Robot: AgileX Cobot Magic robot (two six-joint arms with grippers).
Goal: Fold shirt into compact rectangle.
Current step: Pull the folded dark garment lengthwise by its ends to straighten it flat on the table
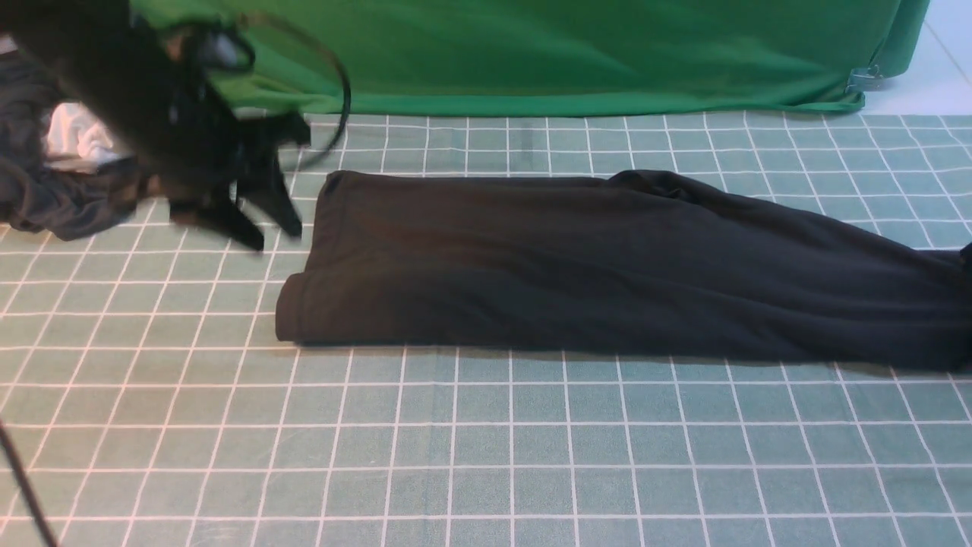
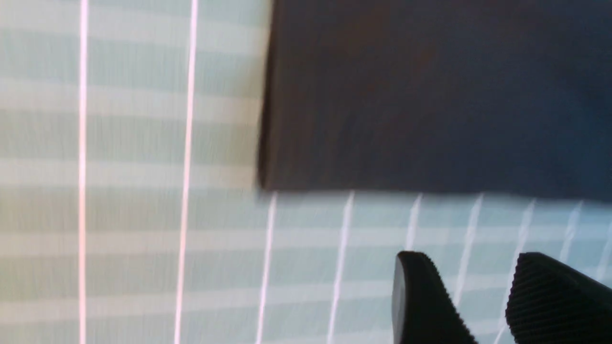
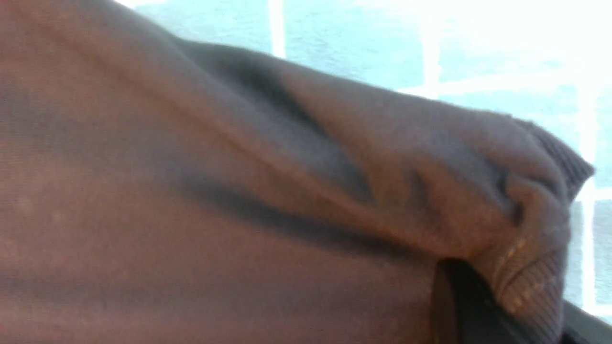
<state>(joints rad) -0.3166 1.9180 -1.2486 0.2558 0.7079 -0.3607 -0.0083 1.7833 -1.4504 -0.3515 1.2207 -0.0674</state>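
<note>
The black shirt lies as a long folded band across the checked mat, from the middle left out to the right edge; no print shows. My left gripper hovers, blurred, just off the shirt's left end, open and empty. The left wrist view shows its ribbed fingers apart over bare mat, a little away from the shirt's corner. In the right wrist view, my right gripper is shut on a ribbed edge of the shirt, whose bunched cloth fills the frame. The front view does not show that gripper.
A dark grey garment with a white cloth lies at the back left, behind the left arm. A green backdrop cloth hangs along the far edge. A thin cable crosses the near left corner.
</note>
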